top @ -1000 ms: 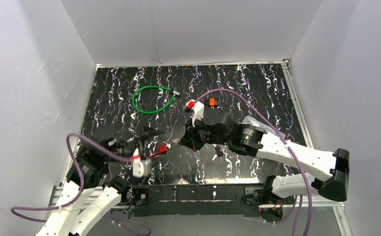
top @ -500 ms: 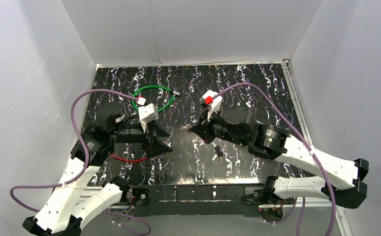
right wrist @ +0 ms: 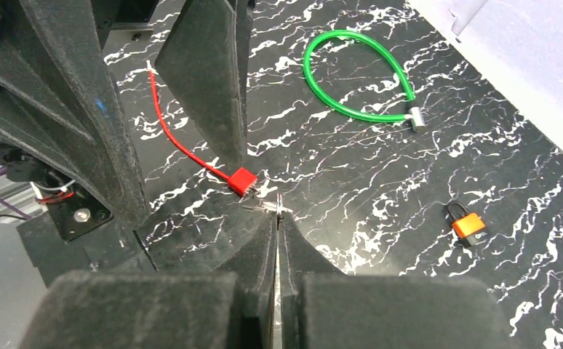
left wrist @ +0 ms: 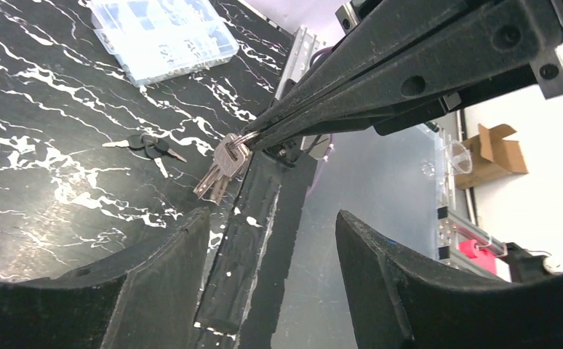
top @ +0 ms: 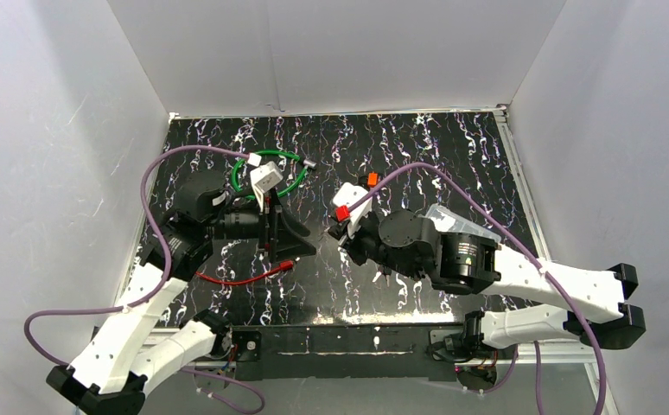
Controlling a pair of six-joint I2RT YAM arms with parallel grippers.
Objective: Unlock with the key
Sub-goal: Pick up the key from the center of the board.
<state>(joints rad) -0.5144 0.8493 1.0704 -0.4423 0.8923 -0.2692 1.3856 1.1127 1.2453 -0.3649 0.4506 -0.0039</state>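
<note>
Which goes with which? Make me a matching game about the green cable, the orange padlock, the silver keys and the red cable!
Things:
1. green cable
2. orange padlock
3. silver keys
4. red cable

Descriptions:
A. pinched in the tips of the right gripper
B. ends in a red block
C. curled into a loop
D. has a black shackle

Pairs: 1-C, 2-D, 3-A, 4-B

Robotics lab test cell: white panel walls point(top: 340, 52) box in a black marbled worktop point(top: 452, 147); purple cables point(top: 154, 173) trail from a mounting rail point(top: 348, 340).
</note>
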